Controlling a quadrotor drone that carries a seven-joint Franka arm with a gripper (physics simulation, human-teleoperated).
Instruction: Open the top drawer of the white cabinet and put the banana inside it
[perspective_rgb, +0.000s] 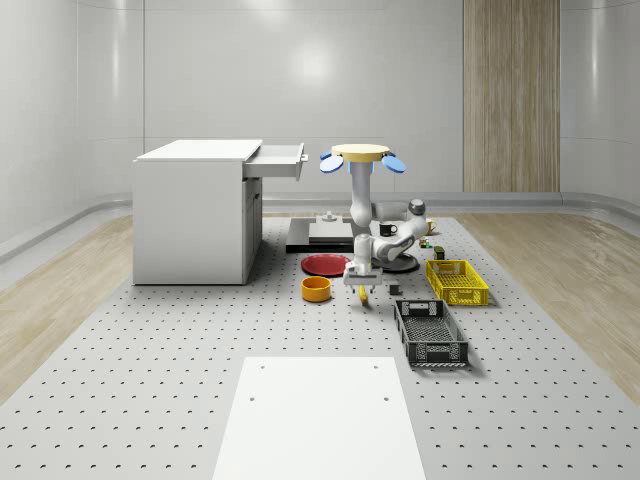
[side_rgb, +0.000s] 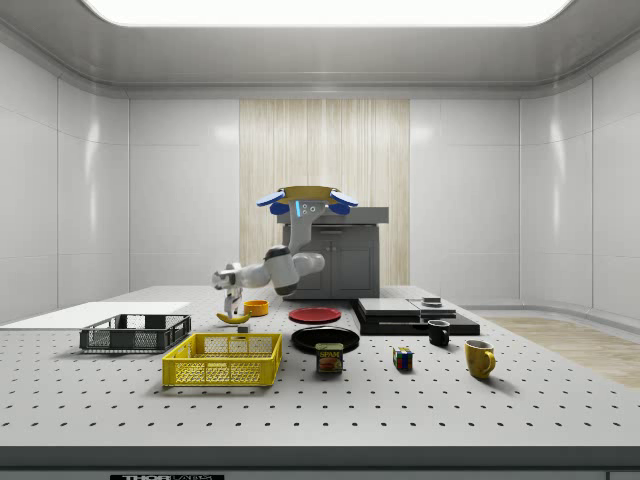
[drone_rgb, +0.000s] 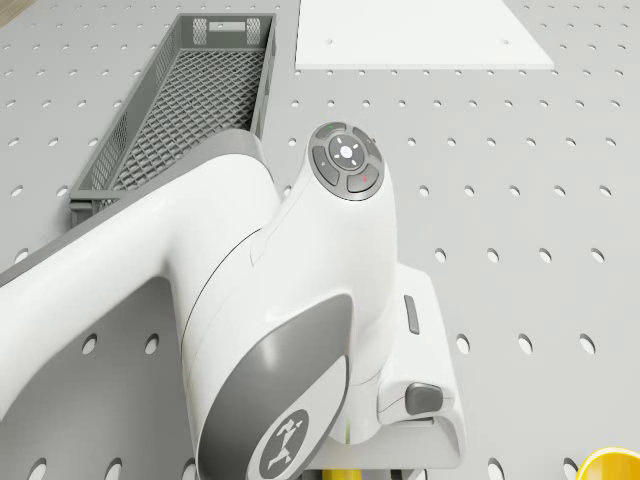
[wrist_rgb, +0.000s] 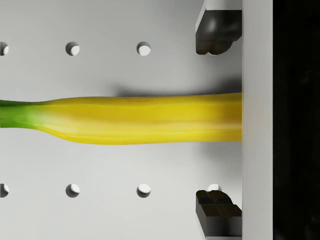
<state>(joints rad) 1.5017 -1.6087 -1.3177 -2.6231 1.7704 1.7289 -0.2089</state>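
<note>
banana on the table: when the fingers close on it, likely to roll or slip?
The banana lies flat between the open gripper fingers, crossing them squarely, so it probably won't roll much. Its smooth, rounded skin may slip a little. It looks curved, so it could pivot once lifted.

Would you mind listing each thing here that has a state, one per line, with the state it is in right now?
Top drawer: pulled open.
Banana: lying on the table, between the fingers, not yet gripped.
Gripper: open, fingers either side of the banana.
Drone: hovering beside the white cabinet, arm reaching down.
Yellow basket: upright, nothing seen inside.
Grey basket: upright, nothing seen inside.
</note>
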